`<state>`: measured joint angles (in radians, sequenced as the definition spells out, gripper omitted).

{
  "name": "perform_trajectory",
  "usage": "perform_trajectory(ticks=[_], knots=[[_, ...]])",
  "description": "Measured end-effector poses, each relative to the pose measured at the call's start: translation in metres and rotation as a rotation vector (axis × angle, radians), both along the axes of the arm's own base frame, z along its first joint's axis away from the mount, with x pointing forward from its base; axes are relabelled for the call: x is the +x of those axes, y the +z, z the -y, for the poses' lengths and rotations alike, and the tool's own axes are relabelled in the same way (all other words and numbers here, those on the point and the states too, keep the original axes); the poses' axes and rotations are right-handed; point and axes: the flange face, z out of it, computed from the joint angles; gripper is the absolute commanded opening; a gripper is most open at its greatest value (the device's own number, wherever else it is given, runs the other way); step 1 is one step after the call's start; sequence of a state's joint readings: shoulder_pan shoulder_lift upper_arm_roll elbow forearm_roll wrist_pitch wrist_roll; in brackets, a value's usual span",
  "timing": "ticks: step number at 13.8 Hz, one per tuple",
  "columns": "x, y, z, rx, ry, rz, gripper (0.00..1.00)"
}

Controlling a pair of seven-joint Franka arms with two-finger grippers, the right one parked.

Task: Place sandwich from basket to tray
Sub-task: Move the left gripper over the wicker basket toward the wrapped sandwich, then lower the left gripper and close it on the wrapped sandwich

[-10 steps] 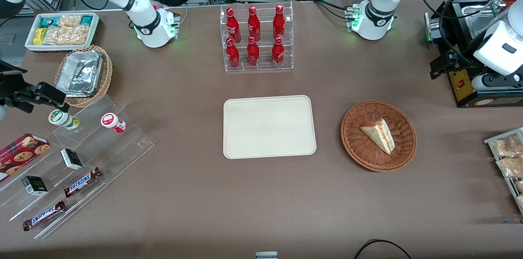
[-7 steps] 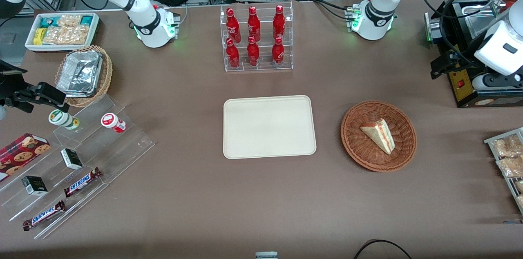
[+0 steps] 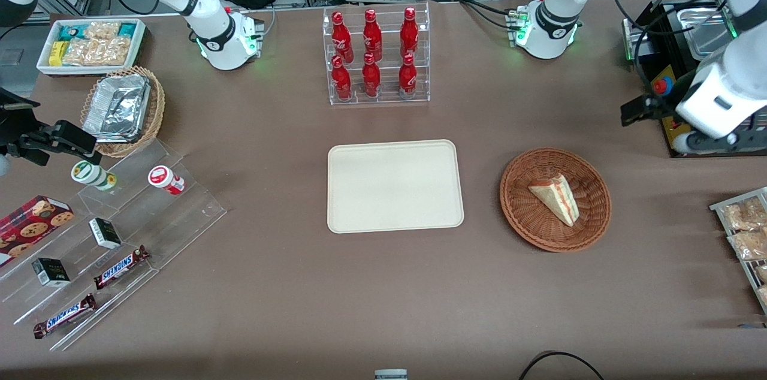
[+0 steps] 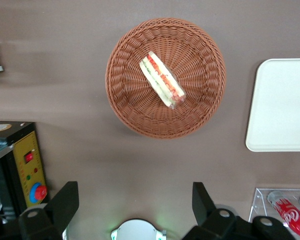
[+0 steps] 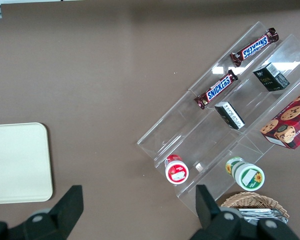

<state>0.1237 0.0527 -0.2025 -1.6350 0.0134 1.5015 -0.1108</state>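
The sandwich (image 3: pixel 554 197) lies in the reddish-brown wicker basket (image 3: pixel 516 188), red and green filling stripe showing. The cream tray (image 3: pixel 395 186) lies flat beside the basket, toward the parked arm's end, and holds nothing. My left gripper (image 3: pixel 636 111) hovers high above the table, farther from the front camera than the basket and toward the working arm's end. It is open and holds nothing. The left wrist view looks down on the sandwich (image 4: pixel 162 80), the basket (image 4: pixel 202 102) and a tray corner (image 4: pixel 280 105), with the gripper (image 4: pixel 135 192) wide open.
A clear rack of red bottles (image 3: pixel 377 56) stands farther from the camera than the tray. A black box with a red button (image 3: pixel 674 122) sits under the working arm. A rack of snack packets (image 3: pixel 743 230), a display shelf (image 3: pixel 120 236) and a foil-tray basket (image 3: pixel 123 110) lie at the table's ends.
My left arm has swung nearer to the front camera and toward the basket, carrying the open gripper with it. The sandwich, basket and tray have not moved.
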Motion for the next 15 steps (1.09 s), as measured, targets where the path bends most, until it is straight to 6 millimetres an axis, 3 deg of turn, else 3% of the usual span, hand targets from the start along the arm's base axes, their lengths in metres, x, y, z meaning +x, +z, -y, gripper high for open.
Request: perform_trajectory(ticks=[6, 15], knots=[[0.003, -0.085, 0.002, 0.020, 0.139, 0.041, 1.00], [-0.018, -0.167, 0.014, 0.061, 0.470, 0.087, 1.00]])
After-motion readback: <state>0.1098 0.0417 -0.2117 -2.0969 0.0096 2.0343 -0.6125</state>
